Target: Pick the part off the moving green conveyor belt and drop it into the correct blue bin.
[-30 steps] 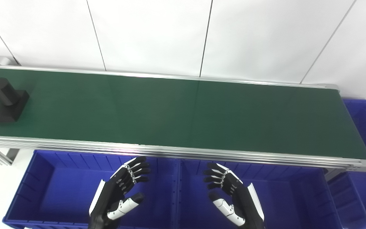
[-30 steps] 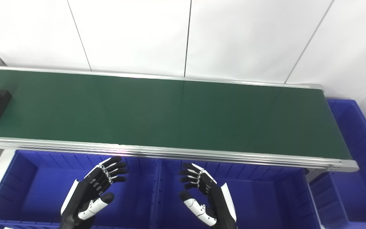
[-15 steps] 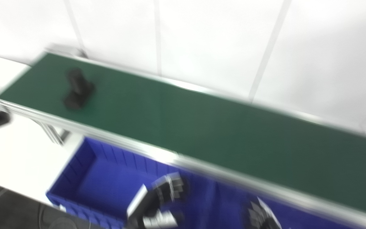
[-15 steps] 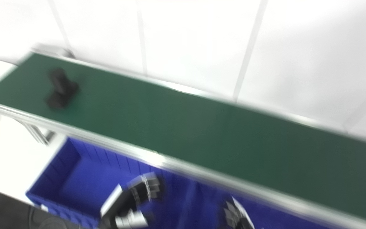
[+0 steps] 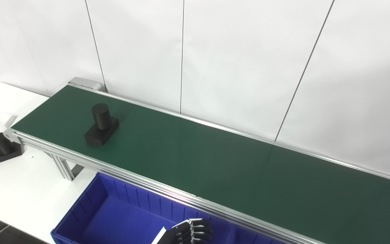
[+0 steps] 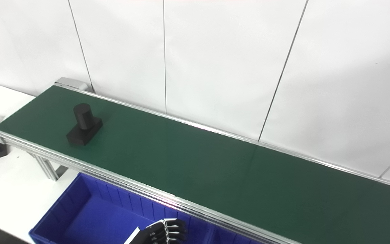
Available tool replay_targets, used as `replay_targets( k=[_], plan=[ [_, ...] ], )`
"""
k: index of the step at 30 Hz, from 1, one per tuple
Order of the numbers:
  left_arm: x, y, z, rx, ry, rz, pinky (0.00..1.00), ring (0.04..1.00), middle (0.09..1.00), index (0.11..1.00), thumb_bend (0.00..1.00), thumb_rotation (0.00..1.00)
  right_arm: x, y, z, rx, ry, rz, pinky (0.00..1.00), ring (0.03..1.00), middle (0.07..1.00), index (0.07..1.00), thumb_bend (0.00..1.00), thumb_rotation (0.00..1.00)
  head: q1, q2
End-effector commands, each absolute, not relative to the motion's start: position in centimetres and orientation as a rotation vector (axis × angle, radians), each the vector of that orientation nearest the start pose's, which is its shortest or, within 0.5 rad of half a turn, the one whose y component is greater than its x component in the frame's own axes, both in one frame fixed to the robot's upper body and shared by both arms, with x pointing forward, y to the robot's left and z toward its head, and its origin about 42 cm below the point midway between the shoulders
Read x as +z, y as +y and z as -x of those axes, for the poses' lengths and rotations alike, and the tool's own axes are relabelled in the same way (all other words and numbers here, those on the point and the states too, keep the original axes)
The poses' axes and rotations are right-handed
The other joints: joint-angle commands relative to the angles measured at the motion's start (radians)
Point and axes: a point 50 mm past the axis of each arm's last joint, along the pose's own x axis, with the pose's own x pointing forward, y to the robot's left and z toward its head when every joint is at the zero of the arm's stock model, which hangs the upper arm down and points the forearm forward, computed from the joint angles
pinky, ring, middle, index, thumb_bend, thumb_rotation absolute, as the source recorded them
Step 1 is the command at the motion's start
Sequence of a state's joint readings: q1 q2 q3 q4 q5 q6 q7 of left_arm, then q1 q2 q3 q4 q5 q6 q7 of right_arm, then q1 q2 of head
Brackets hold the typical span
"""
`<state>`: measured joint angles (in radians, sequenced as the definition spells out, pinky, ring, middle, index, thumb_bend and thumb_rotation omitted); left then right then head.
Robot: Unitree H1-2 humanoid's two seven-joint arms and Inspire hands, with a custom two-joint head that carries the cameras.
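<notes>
I see the green conveyor belt [image 5: 215,162] – matte, aluminium-railed – with the black part [image 5: 101,124], a cylinder on a block, near its far-left end. Blue ribbed bin [image 5: 113,217] below the belt. My left hand [image 5: 185,233] over the bin, well apart from the part – grip state unclear, mostly cropped.

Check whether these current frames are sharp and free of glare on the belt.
Left eye view: sharp, black part crisp on the conveyor belt, bright glint on the near rail. Right eye view: equally sharp, faint wall sheen on the belt; the left hand is cut off by the bottom edge.
</notes>
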<state>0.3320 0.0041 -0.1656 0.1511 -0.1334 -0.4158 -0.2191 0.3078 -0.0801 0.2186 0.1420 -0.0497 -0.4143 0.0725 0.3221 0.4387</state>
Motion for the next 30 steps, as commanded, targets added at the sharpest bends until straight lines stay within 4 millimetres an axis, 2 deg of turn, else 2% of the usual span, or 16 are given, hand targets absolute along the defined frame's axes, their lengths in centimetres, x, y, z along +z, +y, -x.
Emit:
replay_targets(
  k=[1, 6, 7, 12, 20, 30],
  plan=[
    [2.3, 17.3, -15.6, -0.247, -0.029, 0.149, 0.61, 0.669, 0.709, 0.733, 0.88, 0.25, 2.6, -18.9, -16.2, 0.239, -0.047, 0.06, 0.58, 0.686, 0.747, 0.818, 0.31, 0.55, 0.003, -0.003],
    [2.2, 17.1, -15.8, -0.246, -0.026, 0.154, 0.59, 0.661, 0.707, 0.732, 0.87, 0.24, 2.5, -19.1, -16.3, 0.238, -0.043, 0.056, 0.58, 0.686, 0.746, 0.817, 0.29, 0.53, 0.017, -0.02],
    [2.2, 16.9, -15.8, -0.245, -0.025, 0.154, 0.59, 0.66, 0.707, 0.732, 0.87, 0.24, 2.4, -19.2, -16.4, 0.239, -0.04, 0.057, 0.58, 0.686, 0.746, 0.817, 0.29, 0.53, 0.032, -0.033],
    [2.0, 16.6, -16.0, -0.248, -0.014, 0.147, 0.59, 0.669, 0.709, 0.733, 0.89, 0.27, 2.2, -19.5, -16.6, 0.235, -0.036, 0.048, 0.58, 0.686, 0.751, 0.82, 0.29, 0.51, 0.054, -0.05],
    [1.9, 16.5, -16.0, -0.25, -0.015, 0.151, 0.59, 0.67, 0.705, 0.726, 0.89, 0.27, 2.6, -19.6, -16.5, 0.237, -0.048, 0.043, 0.59, 0.69, 0.753, 0.82, 0.28, 0.49, 0.04, -0.037],
    [2.1, 16.6, -15.9, -0.245, -0.018, 0.154, 0.59, 0.665, 0.703, 0.723, 0.89, 0.26, 3.3, -19.6, -16.3, 0.224, -0.07, 0.06, 0.54, 0.647, 0.722, 0.779, 0.3, 0.46, 0.03, -0.025]
  ],
)
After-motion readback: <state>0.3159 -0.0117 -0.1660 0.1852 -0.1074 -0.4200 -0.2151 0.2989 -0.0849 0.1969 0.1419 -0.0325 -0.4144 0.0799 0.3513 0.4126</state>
